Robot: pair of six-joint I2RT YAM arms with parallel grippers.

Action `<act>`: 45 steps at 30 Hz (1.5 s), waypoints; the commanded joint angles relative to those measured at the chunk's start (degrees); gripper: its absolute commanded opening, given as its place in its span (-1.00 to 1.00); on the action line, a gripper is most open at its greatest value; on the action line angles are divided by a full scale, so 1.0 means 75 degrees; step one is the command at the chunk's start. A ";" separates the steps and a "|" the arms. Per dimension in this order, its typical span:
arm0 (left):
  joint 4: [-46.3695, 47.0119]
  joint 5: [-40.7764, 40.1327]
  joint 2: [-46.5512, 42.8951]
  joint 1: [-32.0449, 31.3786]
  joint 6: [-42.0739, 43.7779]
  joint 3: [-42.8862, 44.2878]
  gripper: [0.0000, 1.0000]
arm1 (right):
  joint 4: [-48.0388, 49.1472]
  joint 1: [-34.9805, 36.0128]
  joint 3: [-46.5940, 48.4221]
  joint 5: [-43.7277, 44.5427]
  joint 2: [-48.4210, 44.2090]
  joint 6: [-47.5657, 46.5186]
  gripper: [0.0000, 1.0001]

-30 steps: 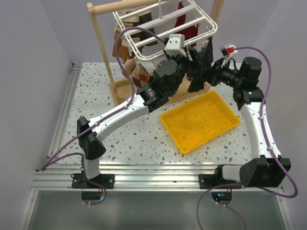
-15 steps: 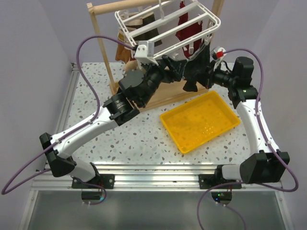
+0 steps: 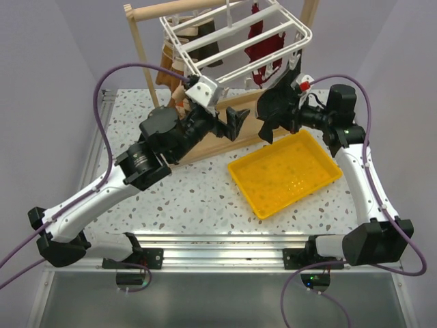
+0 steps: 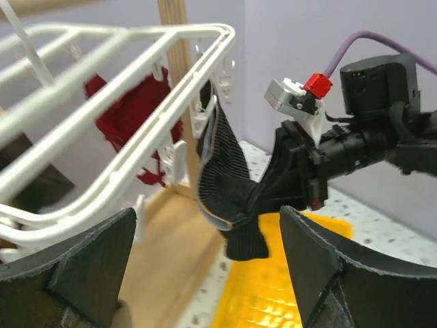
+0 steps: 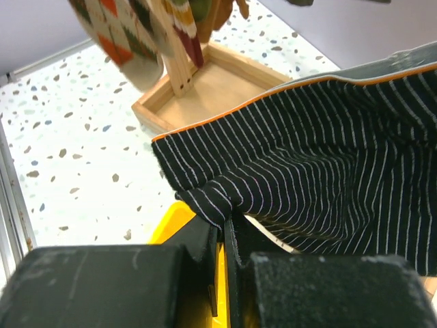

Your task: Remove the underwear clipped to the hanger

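a: right gripper is pinched tight on a fold of the black striped underwear. the cloth runs taut up to a clip at the corner of the white hanger, so by my reckoning it's not free yet.

b: and the left gripper?

a: fingers spread wide, nothing in them, hovering just beside the hanging cloth and below the rack's rail.

b: what could go wrong from here?

a: if the right arm pulls while that clip bites, the whole hanger comes with it. it already sits tilted on the wooden stand, and a hard tug could swing it or rock the stand. also, only a small fold is in the pinch, so the fabric could slide out. and those open left fingers are close to the rail and the red bra, so one could snag going in.

b: where would the cloth land if it slipped?

a: probably in the yellow tray, which sits right below. looks like it has nothing in it.

b: and the room?

a: pale speckled table, smooth and flat, with plain greyish walls close on both sides. there's a patterned sock hanging further back, beside the stand's post.
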 commanded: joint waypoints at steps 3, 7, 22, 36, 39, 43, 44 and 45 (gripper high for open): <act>0.0330 0.0530 -0.0661 0.0014 0.4520 -0.0161 0.82 | -0.0559 0.0083 0.0260 -0.0289 -0.0352 -0.0798 -1.00; 0.0612 0.0565 -0.0637 0.0014 0.5928 -0.0348 0.82 | -0.0887 0.0154 0.0342 -0.0172 -0.0411 -0.1219 -1.00; 0.2124 -0.0313 -0.2313 0.0026 0.4468 -0.2575 0.82 | -0.1954 0.1208 0.0436 0.0179 -0.0739 -0.2087 -1.00; 0.2007 -0.0818 -0.2197 0.0119 0.4792 -0.2682 0.69 | -0.1966 0.1372 0.0623 0.1327 -0.0903 -0.1631 -0.72; 0.1890 -0.1063 -0.1717 0.0155 0.6173 -0.2365 0.67 | -0.1966 0.1361 0.0623 0.1445 -0.0950 -0.1572 -0.72; 0.2299 0.0347 -0.1540 0.0424 0.8144 -0.2341 0.57 | -0.1954 0.1349 0.0588 0.1586 -0.0950 -0.1525 -0.72; 0.2486 0.0644 -0.1447 0.0529 0.8180 -0.2225 0.56 | -0.1954 0.1361 0.0577 0.1621 -0.0939 -0.1502 -0.73; 0.2511 0.0879 -0.1365 0.0739 0.7960 -0.2085 0.56 | -0.1966 0.1361 0.0576 0.1644 -0.0927 -0.1490 -0.73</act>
